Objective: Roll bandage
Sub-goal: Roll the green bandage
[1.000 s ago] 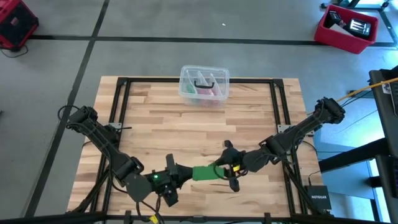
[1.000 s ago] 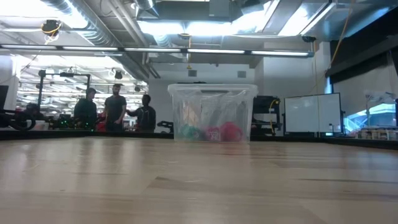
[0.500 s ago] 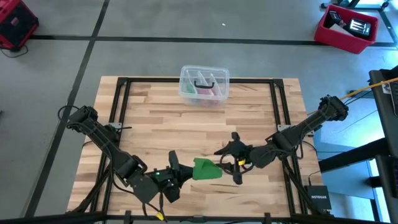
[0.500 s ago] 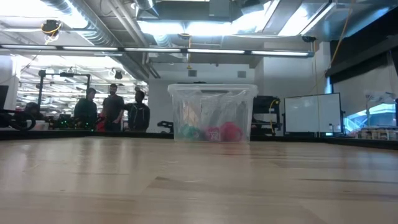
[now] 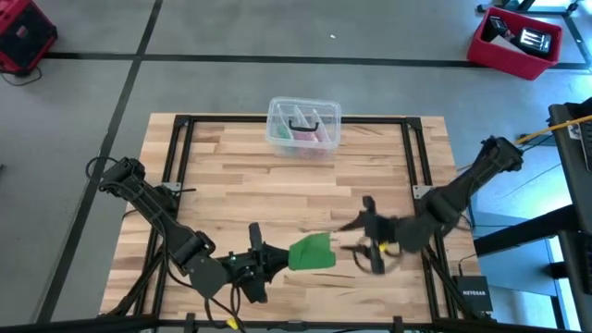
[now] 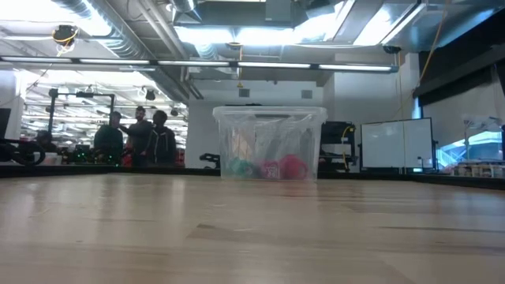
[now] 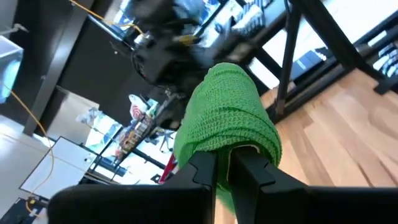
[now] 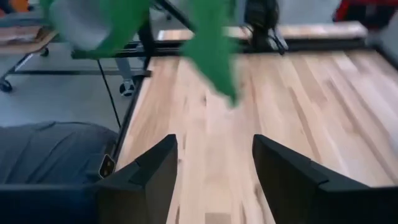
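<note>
The bright green bandage (image 5: 312,252) is partly wound into a thick roll (image 7: 227,118) and is held above the table's near middle. My left gripper (image 5: 270,263) is shut on it. A loose green tail (image 8: 212,46) hangs from the roll in the right wrist view. My right gripper (image 5: 370,245) stands open to the right of the bandage, apart from it, with nothing between its fingers (image 8: 283,168). The low view shows neither gripper nor the bandage. My left gripper pinches the wound bandage's near end (image 7: 227,149) between its two fingers (image 7: 205,171). The fingers come level from the table's left. The roll juts out past the fingertips, lifted clear of the table, and its loose end points toward the right gripper.
A clear plastic box (image 5: 303,125) with pink, green and dark items stands at the table's far middle (image 6: 270,142). Bare wooden tabletop (image 5: 240,185) lies between it and the grippers. People stand in the room far behind the table (image 6: 138,138).
My right gripper has drawn back from the bandage's end toward the table's right edge and stands apart from it. My left gripper has rolled about its own axis with the bandage, which now shows as a broader, tilted green flap instead of a narrow level strip.
</note>
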### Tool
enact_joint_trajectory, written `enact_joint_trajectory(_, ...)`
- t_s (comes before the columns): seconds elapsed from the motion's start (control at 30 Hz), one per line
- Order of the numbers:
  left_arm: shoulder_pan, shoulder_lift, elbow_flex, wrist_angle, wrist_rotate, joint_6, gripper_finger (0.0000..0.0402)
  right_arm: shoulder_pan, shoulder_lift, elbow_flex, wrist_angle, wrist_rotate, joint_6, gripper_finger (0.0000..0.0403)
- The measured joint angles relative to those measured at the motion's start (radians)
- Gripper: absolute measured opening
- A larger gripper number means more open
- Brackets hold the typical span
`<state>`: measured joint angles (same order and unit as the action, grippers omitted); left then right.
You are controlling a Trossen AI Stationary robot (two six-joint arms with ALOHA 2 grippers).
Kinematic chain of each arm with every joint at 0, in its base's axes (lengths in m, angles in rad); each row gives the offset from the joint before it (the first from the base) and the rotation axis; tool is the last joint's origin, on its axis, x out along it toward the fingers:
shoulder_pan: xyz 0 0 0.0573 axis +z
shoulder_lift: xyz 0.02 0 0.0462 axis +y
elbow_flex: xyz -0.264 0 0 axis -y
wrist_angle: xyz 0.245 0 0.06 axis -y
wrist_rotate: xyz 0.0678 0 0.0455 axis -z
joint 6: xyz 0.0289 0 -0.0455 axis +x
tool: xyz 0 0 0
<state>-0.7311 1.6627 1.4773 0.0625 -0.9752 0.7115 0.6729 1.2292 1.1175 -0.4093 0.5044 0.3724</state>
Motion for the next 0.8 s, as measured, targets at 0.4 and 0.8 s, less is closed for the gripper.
enact_joint_trajectory(0.4,0.001,0.000,0.000,0.006,0.007,-0.025,0.0017,0.075,0.083,-0.217,0.687,0.271,-0.358,0.0211)
enact_joint_trajectory(0.8,0.001,0.000,-0.001,-0.001,0.011,-0.031,0.0017,-0.005,0.114,-0.218,0.711,0.226,-0.383,0.0211)
